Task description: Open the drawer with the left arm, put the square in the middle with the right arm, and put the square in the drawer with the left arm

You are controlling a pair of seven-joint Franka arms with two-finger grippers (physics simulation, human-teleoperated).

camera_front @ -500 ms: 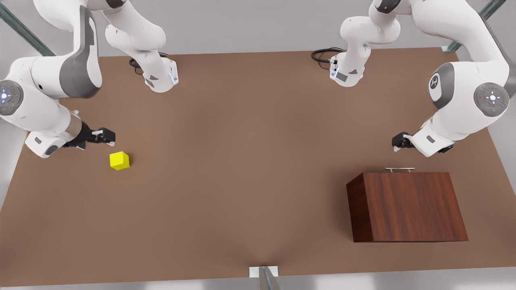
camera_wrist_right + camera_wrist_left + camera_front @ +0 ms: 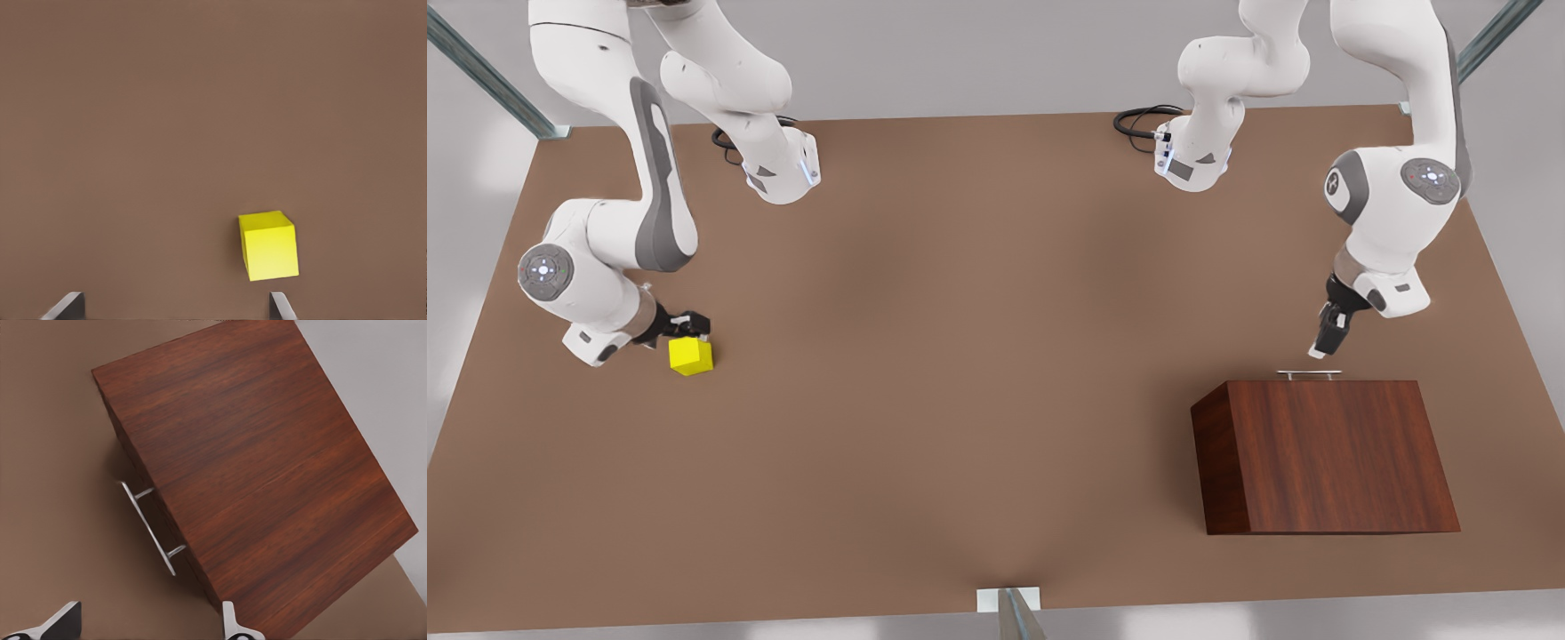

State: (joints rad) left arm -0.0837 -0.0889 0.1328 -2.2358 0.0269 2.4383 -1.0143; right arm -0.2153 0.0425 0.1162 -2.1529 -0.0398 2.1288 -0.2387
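Bright yellow square [image 2: 691, 356] by spread right gripper [image 2: 686, 325] — left gripper [image 2: 1326, 345] spread above drawer handle [image 2: 1308, 373].

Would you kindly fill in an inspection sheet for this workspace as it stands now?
Surface: matte brown tabletop, unmarked.
Job's things: yellow cube on the front view's left; wood-grain cabinet on its right, drawer shut, silver bar handle untouched.
Clutter: nothing seen.
Grippers: right gripper open, just above the cube, not gripping it; left gripper open, close above the handle.
Cables: black cables by both arm bases.
Surroundings: grey floor, metal frame struts at the corners.
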